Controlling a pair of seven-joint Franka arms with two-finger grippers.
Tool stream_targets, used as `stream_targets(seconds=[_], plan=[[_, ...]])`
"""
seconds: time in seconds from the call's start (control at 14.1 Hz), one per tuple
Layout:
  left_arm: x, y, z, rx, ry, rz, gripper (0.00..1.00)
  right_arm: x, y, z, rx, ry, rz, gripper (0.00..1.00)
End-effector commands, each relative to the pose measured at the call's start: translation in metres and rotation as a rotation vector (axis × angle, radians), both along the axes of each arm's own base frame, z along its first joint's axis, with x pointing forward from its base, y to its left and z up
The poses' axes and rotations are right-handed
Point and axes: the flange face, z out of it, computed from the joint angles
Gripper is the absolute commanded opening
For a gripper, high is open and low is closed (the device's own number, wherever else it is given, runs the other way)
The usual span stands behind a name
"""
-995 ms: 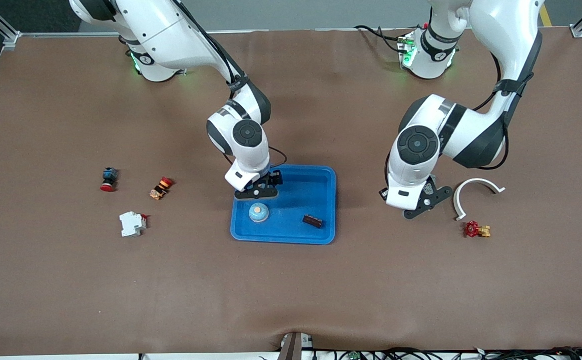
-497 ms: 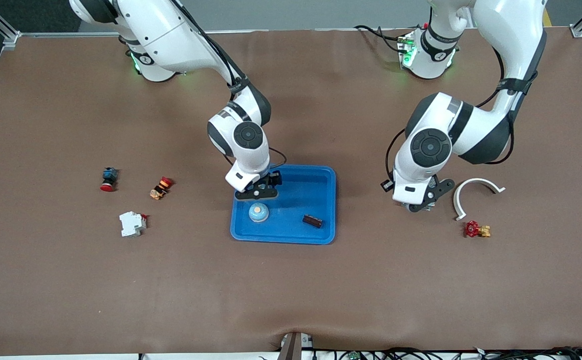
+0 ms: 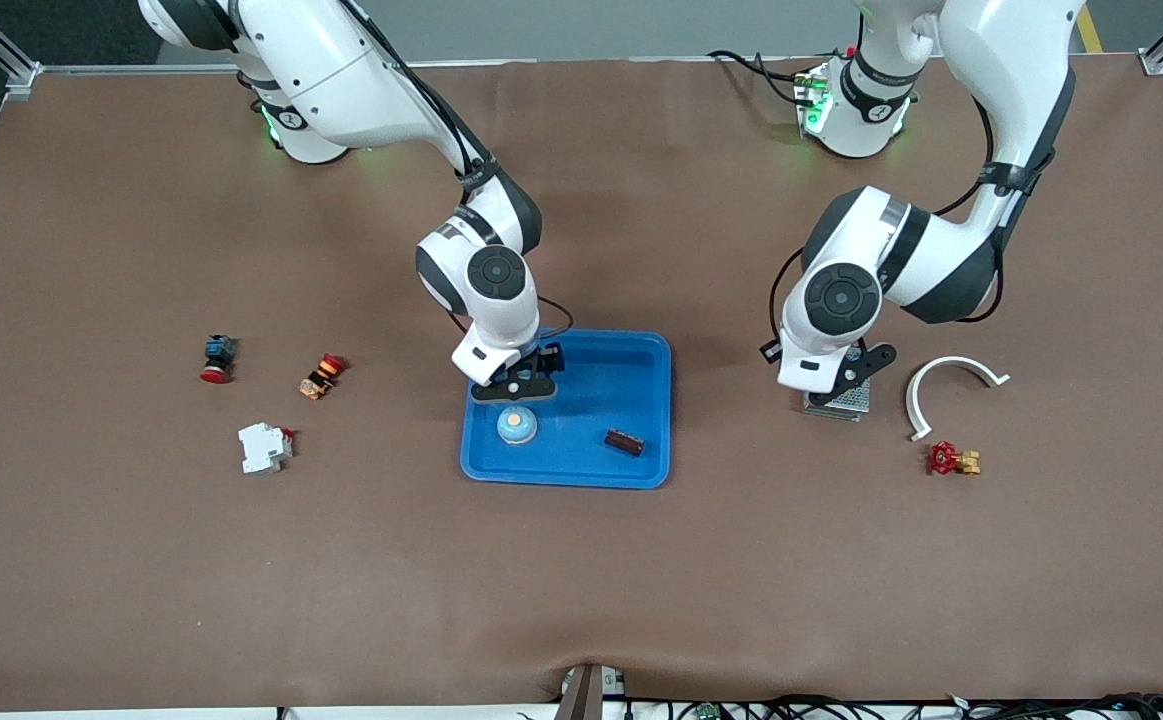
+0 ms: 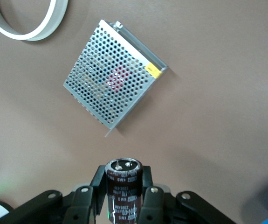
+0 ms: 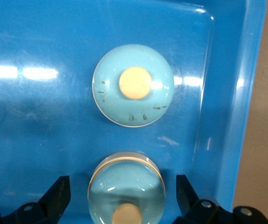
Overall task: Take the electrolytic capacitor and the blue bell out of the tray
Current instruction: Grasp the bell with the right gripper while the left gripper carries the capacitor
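A dark brown capacitor with a silver top stands upright between the fingers of my left gripper, which is shut on it. This gripper hangs over the bare table beside a perforated metal box, toward the left arm's end from the blue tray. The hand hides the capacitor in the front view. A light blue bell with a tan knob sits in the tray. My right gripper is open over the tray, its fingers astride a second similar bell without touching it. The first bell lies just past the fingertips.
A dark brown block lies in the tray. The perforated box, a white curved strip and a red valve lie toward the left arm's end. Two red-capped buttons and a white breaker lie toward the right arm's end.
The left hand has turned and drawn back toward the robots' bases with the capacitor, uncovering the perforated box. The right arm has hardly moved.
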Motion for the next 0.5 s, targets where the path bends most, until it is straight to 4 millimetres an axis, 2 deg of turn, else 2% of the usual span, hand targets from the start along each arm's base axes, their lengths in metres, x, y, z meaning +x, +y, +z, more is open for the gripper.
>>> stream_targets(seconds=[0.0, 0.21, 0.43], plan=[[0.002, 0.024, -0.001, 0.002, 0.007, 0.021, 0.00, 0.000, 0.001, -0.001, 0.001, -0.011, 0.014, 1.00], [0.007, 0.035, -0.004, -0.003, 0.002, 0.026, 0.00, 0.001, 0.001, -0.001, 0.004, -0.013, 0.011, 1.00], [0.025, 0.087, -0.006, 0.043, -0.016, -0.012, 0.00, 0.001, 0.001, -0.001, 0.003, -0.014, 0.014, 1.00]])
